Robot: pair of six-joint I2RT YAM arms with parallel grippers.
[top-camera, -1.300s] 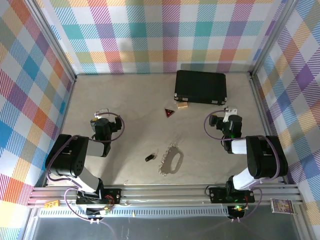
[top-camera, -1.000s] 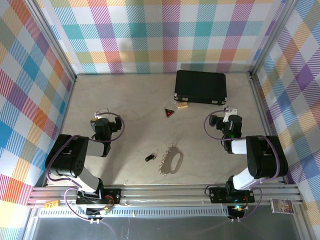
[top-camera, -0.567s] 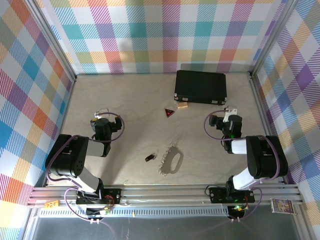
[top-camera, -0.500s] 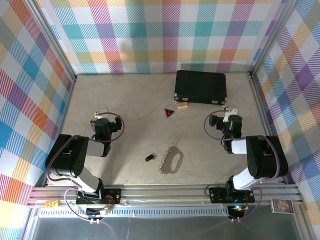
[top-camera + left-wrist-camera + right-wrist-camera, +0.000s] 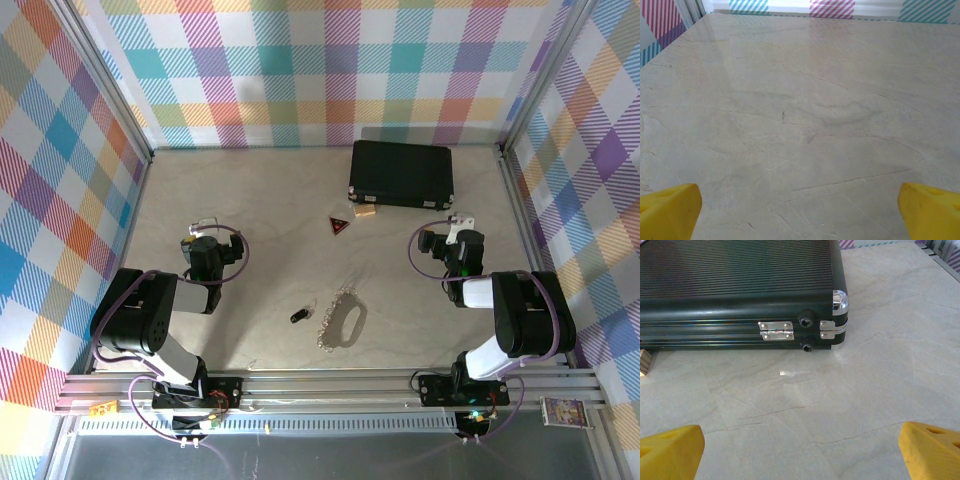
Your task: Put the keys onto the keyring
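Stage: not begun, judging by the layout. The key and ring lie apart, and nothing is threaded or held.
Key (image 5: 299,316): tiny and black-headed, flat on the table (image 5: 260,200) near its front middle, just left of the ring and seemingly not touching it.
Keyring (image 5: 343,320): a silver oblong loop lying flat, with its beaded chain curled along its left side (the side toward the key).
Left gripper (image 5: 206,224): jaws spread wide and empty. It sits over bare table on the left, well apart from the key, and its wrist view has yellow fingertips (image 5: 670,207) at the two lower corners.
Right gripper (image 5: 459,224): jaws spread wide and empty. It faces the hinge side of the black case (image 5: 735,285), well apart from the ring.
Left to do: probably everything, namely grasping the key, steadying or lifting the ring, opening its gate and sliding the key on.
Open room: bare table surrounds the key and ring on all sides, so either arm can come in from its own side.
Clutter: a red-and-black triangular tag (image 5: 339,226) and a tan block (image 5: 364,211) lie farther back, near the case and clear of the working spot.
Edges: plaid walls (image 5: 300,70) close three sides. The aluminium rail (image 5: 330,385) lies near the ring's front end, so room is tightest there.
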